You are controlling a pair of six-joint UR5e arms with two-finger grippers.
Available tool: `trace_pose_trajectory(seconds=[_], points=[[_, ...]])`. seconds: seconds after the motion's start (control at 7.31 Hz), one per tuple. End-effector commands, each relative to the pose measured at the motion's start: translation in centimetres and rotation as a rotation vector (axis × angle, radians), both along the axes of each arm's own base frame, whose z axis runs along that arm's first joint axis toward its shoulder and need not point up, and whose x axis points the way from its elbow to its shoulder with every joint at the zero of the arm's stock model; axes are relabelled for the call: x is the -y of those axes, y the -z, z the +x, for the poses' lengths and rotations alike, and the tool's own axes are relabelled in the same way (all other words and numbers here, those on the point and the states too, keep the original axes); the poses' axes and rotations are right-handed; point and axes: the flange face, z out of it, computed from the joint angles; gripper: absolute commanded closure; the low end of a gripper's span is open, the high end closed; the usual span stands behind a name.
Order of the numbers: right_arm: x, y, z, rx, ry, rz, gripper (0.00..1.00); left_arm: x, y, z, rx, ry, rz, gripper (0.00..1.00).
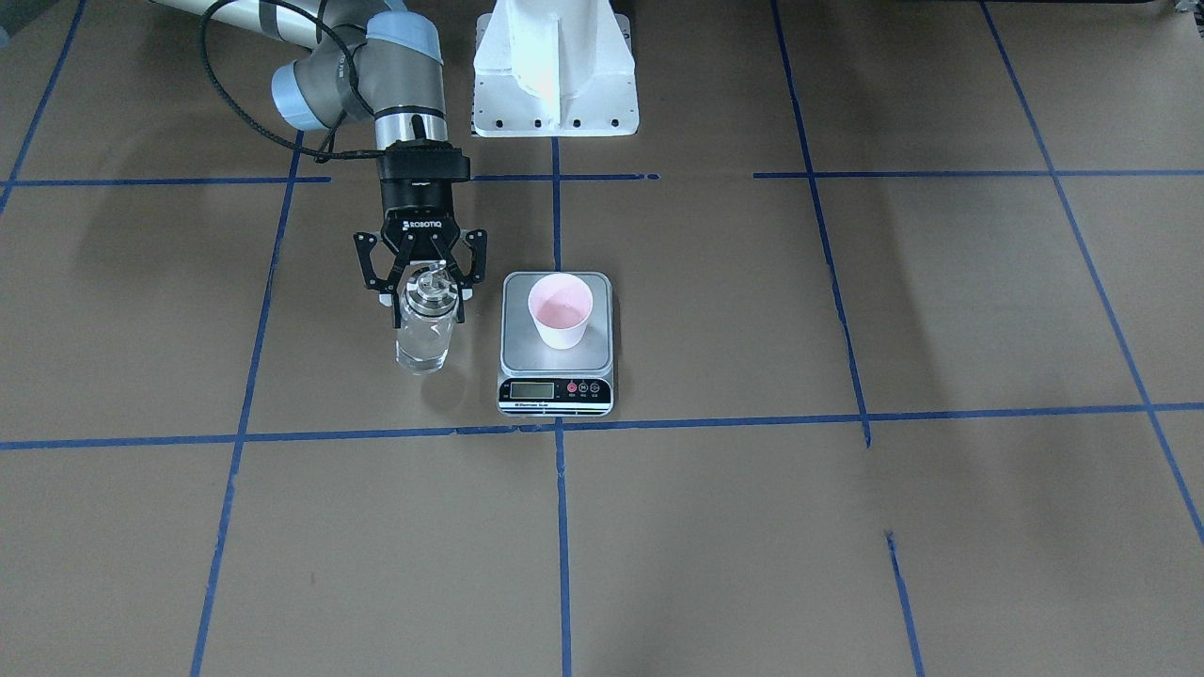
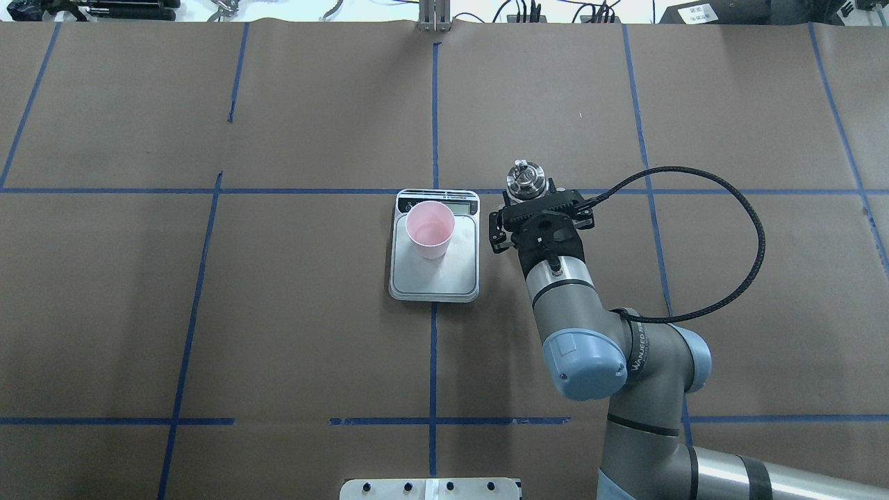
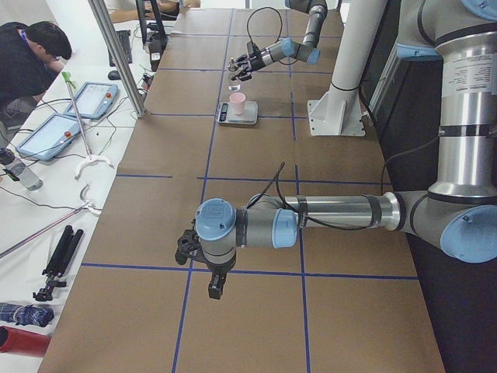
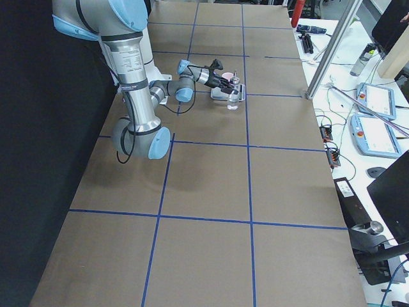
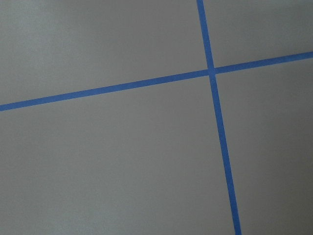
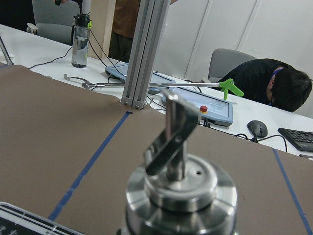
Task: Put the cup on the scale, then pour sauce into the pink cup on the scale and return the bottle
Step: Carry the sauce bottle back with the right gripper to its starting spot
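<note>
Overhead view, left to right: the cup stands upright on the scale, toward the display end of the platform, and just beside the scale on the right the bottle is held above the table by the right gripper. In the front-facing view its fingers bracket the bottle's shoulder below the silver cap, spread to about the bottle's width, gripping the glass. The cup looks as though it may already hold a little liquid, so my guess is the bottle is being set back. The left gripper hovers low over bare table well apart from all this, seen only from the side, so its jaws cannot be judged. Risks from here: smooth glass could slip or tip if the fingers drag on the shoulder while pulling away; the bottle is held close enough to the scale that a sideways nudge could knock it into the platform and topple the light paper cup. Readable writing: "ROBOTIQ" on the gripper body, a partial "WANHED"-like mark on the arm's elbow; the scale's print is too small.
</note>
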Motion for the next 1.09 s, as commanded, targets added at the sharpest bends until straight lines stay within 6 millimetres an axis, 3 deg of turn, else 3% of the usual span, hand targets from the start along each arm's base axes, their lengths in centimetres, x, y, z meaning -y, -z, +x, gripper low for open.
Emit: trace_pose_trajectory(seconds=[0.0, 0.27, 0.41, 0.55, 0.96], points=[[-0.7, -3.6, 4.2, 0.033, -0.018, -0.049, 1.00, 0.0, 0.0, 0.0, 0.000, -0.001, 0.003, 0.00], [-1.5, -5.0, 6.4, 0.238, -0.076, -0.150, 1.00, 0.0, 0.0, 0.0, 0.000, -0.001, 0.005, 0.00], [-1.8, -7.7, 8.6, 0.219, -0.088, -0.179, 1.00, 0.0, -0.1, 0.0, 0.000, -0.001, 0.002, 0.00], [-2.2, -9.0, 11.0, 0.202, -0.097, -0.190, 1.00, 0.0, -0.1, 0.0, 0.000, -0.001, 0.000, 0.00], [-2.5, -11.4, 12.1, 0.193, -0.126, -0.212, 1.00, 0.0, 0.0, 0.0, 0.000, -0.001, 0.003, 0.00]])
